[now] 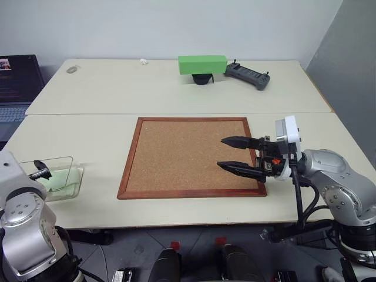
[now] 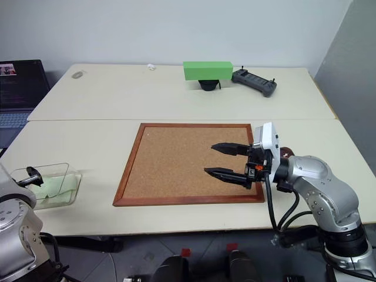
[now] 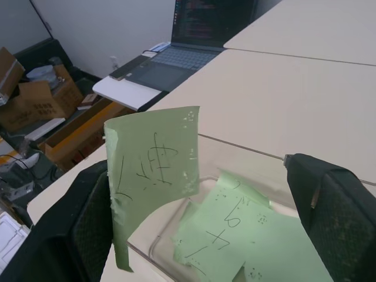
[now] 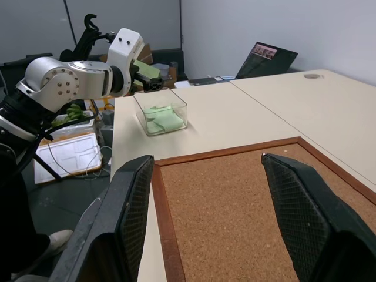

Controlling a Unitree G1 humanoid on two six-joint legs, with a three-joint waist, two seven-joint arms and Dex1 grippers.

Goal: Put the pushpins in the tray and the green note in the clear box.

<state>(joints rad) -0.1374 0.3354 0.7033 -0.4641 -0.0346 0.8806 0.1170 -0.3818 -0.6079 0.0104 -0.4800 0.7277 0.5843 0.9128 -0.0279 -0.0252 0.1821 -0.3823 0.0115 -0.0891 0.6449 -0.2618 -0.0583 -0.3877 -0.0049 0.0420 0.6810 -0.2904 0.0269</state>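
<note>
My left gripper [image 3: 197,176] hangs open over the clear box [image 1: 66,187] at the table's left edge. The green note [image 3: 155,170] stands upright, clinging to the inside of one finger, with the other finger far from it. Other pale green sheets [image 3: 247,229] lie flat in the box. My right gripper [image 1: 221,153] is open above the corkboard's right side, with nothing between its fingers. A dark maroon sliver behind my right wrist is the tray [image 2: 285,153], mostly hidden. The pushpins are out of view.
A wood-framed corkboard [image 1: 188,155] lies in the middle of the near table. On the far table sit a bright green block [image 1: 202,64] and a black controller [image 1: 248,74]. A laptop [image 1: 14,82] stands at far left. Cardboard boxes [image 3: 35,100] lie beyond the table's left edge.
</note>
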